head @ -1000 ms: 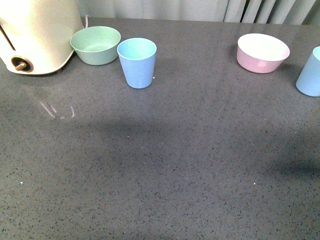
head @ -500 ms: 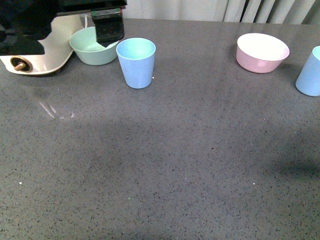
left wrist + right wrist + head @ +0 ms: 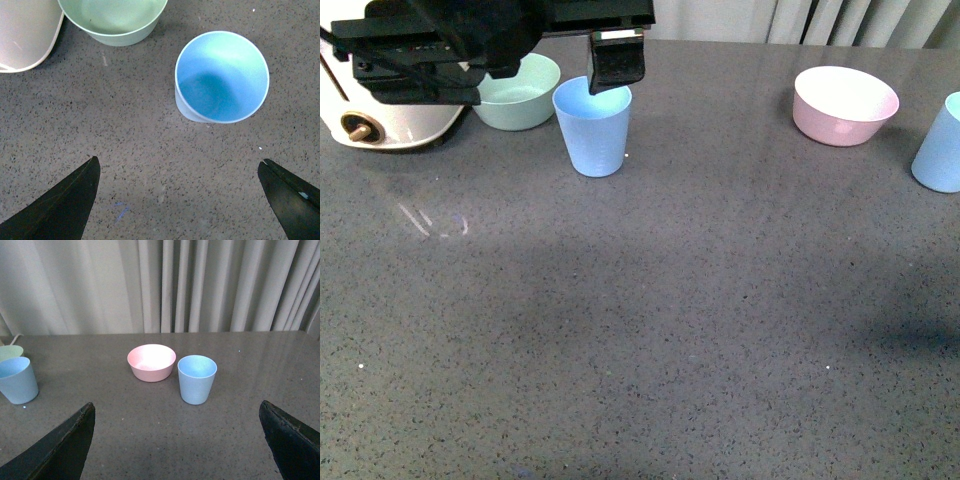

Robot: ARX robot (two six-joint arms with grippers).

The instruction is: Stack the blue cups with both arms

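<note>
Black and boxy, the left gripper [image 3: 177, 200] is spread wide and empty: in its wrist view the two dark fingertips sit at opposite corners with bare speckled grey worktop [image 3: 150, 145] between them. The left blue cup [image 3: 221, 77] stands upright beyond them, mouth open to the camera, closer to one fingertip than the other and touching neither. In the front view the left arm [image 3: 440, 45] reaches in over the far left of the worktop, and one finger [image 3: 617, 62] hangs in front of that cup's far rim. Whether it brushes the rim cannot be told from there.

The right gripper [image 3: 175, 445] is likewise fully parted and holds nothing. Its fingertips frame the right blue cup [image 3: 197, 379], which stands well ahead of them, just beside the pink bowl [image 3: 151, 361] and apart from it.

The arm covers part of the mint-green bowl [image 3: 525, 95] and the top of the cream appliance [image 3: 380, 125] beside it. In the front view the right blue cup is cut by the picture's right edge and the right arm does not appear. Only the tips of either gripper's fingers show in the wrist views. Behind the worktop hangs a pale pleated curtain [image 3: 160, 285].
</note>
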